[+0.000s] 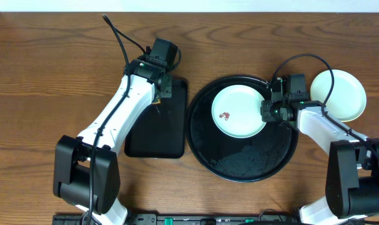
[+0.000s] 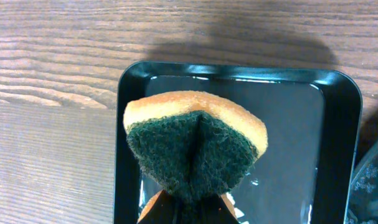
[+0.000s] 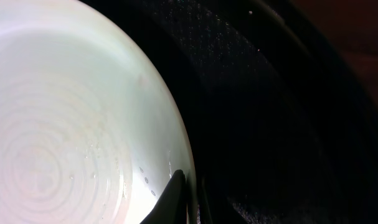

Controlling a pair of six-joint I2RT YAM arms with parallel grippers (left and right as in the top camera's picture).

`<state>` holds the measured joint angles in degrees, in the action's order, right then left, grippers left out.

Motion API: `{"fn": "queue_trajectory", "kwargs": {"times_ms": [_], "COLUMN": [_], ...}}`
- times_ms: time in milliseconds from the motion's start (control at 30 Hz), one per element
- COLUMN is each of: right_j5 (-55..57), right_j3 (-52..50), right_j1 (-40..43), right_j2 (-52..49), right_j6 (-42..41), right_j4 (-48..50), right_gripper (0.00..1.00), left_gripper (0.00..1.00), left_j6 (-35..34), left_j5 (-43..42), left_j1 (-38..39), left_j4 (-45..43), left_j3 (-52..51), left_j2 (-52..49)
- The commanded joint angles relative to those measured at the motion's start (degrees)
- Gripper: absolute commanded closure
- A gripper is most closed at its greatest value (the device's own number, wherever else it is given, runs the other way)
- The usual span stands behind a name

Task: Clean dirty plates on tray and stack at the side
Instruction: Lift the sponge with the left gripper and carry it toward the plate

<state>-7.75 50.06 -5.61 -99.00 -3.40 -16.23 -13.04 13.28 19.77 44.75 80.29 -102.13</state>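
Note:
A mint-white plate [image 1: 239,111] with a small reddish-brown smear [image 1: 225,116] lies in the upper part of the round black tray [image 1: 251,164]. My right gripper [image 1: 268,111] is at the plate's right edge. In the right wrist view the plate [image 3: 70,124] has its rim pinched between the dark fingers of the right gripper [image 3: 192,186], over the tray [image 3: 269,124]. A pale yellow plate [image 1: 345,94] rests on the table to the right of the tray. My left gripper [image 2: 192,202] is shut on a folded green and yellow sponge [image 2: 195,143].
A smaller rectangular black tray [image 1: 158,128] lies left of the round one, and the left gripper [image 1: 161,94] hovers over its far end. In the left wrist view this rectangular tray [image 2: 288,124] has a wet, shiny floor. Wooden table [image 1: 39,75] lies all around.

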Motion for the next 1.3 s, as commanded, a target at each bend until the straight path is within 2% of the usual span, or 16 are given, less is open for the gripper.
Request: {"fn": "queue_trajectory", "kwargs": {"times_ms": [0,133,233,300,367,500,567,633,700,767,833,967,1267], "right_j5": [1.05,1.05,1.05,1.05,1.05,1.03,1.03,1.03,1.03,1.01,0.59,-0.22,-0.22], "right_j3": [-0.37,-0.37,-0.37,-0.37,-0.37,-0.37,-0.37,-0.37,-0.37,-0.37,-0.37,-0.37,-0.37], "right_j1": [-0.28,-0.28,-0.28,-0.28,-0.28,-0.28,-0.28,-0.28,-0.28,-0.28,-0.28,-0.28,-0.28], "right_j2": [-0.74,-0.74,-0.74,-0.74,-0.74,-0.74,-0.74,-0.74,-0.74,-0.74,-0.74,-0.74,-0.74], "right_j6": [0.26,0.26,0.26,0.26,0.26,0.26,0.26,0.26,0.26,0.26,0.26,0.26,0.26], "right_j4": [0.20,0.17,0.17,0.17,0.17,0.17,0.17,0.20,0.20,0.17,0.20,0.33,0.44], "right_gripper": [0.93,0.93,0.93,0.93,0.93,0.92,0.93,0.93,0.92,0.92,0.92,0.91,0.90], "left_gripper": [0.93,0.93,0.93,0.93,0.92,0.93,0.92,0.93,0.93,0.93,0.93,0.93,0.93], "left_j6": [1.01,3.32,3.06,-0.57,-0.87,-1.64,-7.45,-5.27,-2.25,-5.57,-7.28,-3.52,-4.22], "left_j5": [1.60,1.95,5.70,3.48,-0.87,7.50,3.08,-2.16,0.04,-0.61,-6.12,-14.82,-15.69], "left_j1": [-0.02,-0.02,-0.28,-0.33,-0.20,-0.61,-0.83,-0.66,-0.57,-0.85,-0.83,-0.83,2.78], "left_j4": [-0.61,-1.95,-3.13,-2.56,-1.64,-1.18,-1.16,-1.31,-1.07,-0.94,-1.46,-3.06,5.57], "left_j3": [0.83,0.83,0.83,0.83,0.83,0.83,0.83,0.83,0.83,0.83,0.83,1.29,11.63], "left_j2": [-0.48,-0.42,-0.48,-0.33,-0.33,-0.39,-0.35,-0.37,-0.37,-0.39,-0.39,-0.37,-0.37]}}
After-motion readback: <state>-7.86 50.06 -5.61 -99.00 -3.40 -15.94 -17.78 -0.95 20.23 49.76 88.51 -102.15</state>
